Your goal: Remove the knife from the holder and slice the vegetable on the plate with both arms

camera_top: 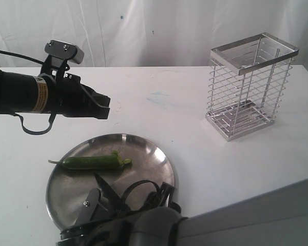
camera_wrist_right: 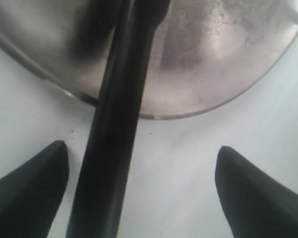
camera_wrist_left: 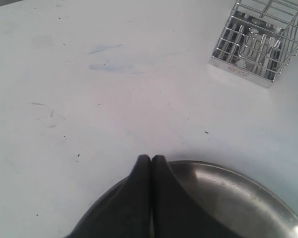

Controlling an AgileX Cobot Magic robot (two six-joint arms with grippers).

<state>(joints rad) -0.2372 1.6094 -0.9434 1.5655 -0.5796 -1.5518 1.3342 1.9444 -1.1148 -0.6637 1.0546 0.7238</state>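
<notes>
The green chilli lies across the far half of the steel plate, stem to the left. The black knife rests with its pointed blade on the plate; its round handle runs over the rim onto the table. My right gripper stands wide open around the handle, which lies nearer one finger and is not clamped. My left gripper hangs shut and empty above the table beyond the plate's far rim, fingertips pressed together. The wire holder stands empty at the right.
The right arm's wrist and cables cover the plate's near edge. A small pale green piece sits at the chilli's right end. The holder stands beyond the left gripper. A white curtain backs the white table.
</notes>
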